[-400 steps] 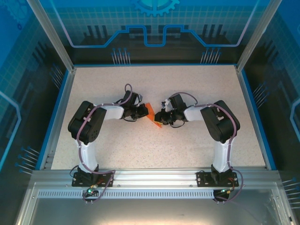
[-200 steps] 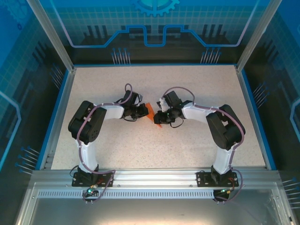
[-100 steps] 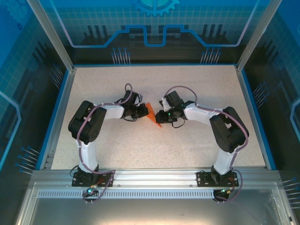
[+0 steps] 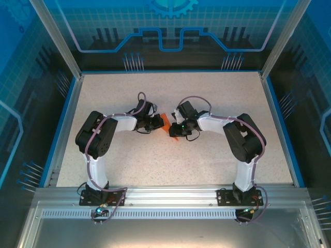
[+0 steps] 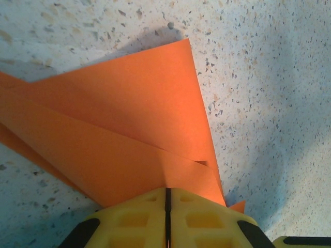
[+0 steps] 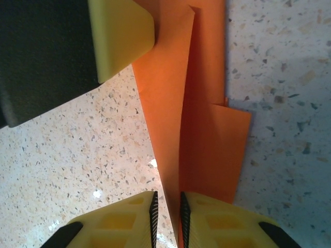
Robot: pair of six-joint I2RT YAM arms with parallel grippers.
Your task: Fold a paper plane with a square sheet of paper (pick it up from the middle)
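The orange paper [image 5: 129,134], already folded into a pointed shape with overlapping flaps, lies near the middle of the counter [image 5: 269,77], between the two claws. The left claw [image 5: 167,206] is clamped on one end of the paper, its jaws nearly shut. The right claw [image 6: 167,214] is set narrow. A thin slit is seen between its jaws and the paper's raised crease runs into that slit, but whether the crease is actually pinched cannot be told.

The step in hand is judged to be the setting of the centre crease. It is best done with the left claw used as an anchor, so that the layers are not allowed to slide. The right claw should be closed squarely over the crease and drawn along it, not across it. Pulling the two ends apart is to be avoided — thin paper is easily torn where the flaps meet.

From above, most of the paper is covered by the claws and just small orange slivers are seen. In the left wrist view its left part is cut off by the frame. In the right wrist view its far end is cut off at the top edge — partly behind a finger [image 6: 121,36] of the left claw.
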